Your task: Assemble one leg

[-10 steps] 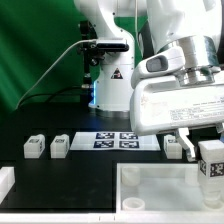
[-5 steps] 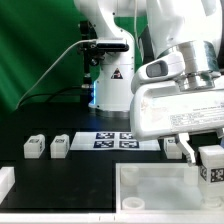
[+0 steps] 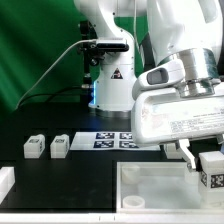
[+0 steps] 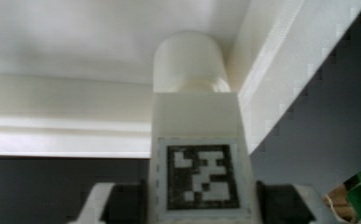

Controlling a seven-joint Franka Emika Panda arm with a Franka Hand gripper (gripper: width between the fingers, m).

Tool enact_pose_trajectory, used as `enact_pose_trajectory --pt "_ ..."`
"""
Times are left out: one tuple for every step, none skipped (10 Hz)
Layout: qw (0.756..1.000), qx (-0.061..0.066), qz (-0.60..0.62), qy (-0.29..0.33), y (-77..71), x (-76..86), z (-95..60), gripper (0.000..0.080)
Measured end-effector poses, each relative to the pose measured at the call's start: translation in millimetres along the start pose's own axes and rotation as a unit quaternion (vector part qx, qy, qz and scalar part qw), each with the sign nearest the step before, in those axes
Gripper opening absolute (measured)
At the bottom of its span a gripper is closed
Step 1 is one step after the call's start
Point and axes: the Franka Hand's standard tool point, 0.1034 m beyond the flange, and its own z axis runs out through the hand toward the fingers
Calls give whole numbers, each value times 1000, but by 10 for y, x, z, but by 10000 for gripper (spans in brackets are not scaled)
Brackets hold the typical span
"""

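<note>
Your fingers [image 4: 115, 208] are closed on the small white cuboid plastic leg [image 3: 212, 168], tag showing, above a corner of the large white rimmed panel [image 3: 150, 182], at the exterior view's right. Risk: a tilted leg may miss its seat and jam, or slip free.

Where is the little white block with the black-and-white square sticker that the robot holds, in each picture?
Exterior view: the small white plastic leg block is at the exterior view's far right, over the large white rimmed panel.
Wrist view: it fills the middle, tag facing the camera.
Shared landmark: the white panel, behind it.
</note>
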Motion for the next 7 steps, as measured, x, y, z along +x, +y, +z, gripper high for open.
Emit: enact_pose_trajectory --pt "1000 0 0 0 2 1 -1 292" --pt "1000 -1 0 0 4 0 0 297" --pt "1000 0 0 -1 5 -5 2 297" --pt "1000 0 0 -1 5 -6 2 503" --pt "1000 0 0 -1 6 -6 2 503" --pt "1000 -1 0 -1 6 -7 2 617" --pt "1000 -1 0 -1 6 -7 2 640"
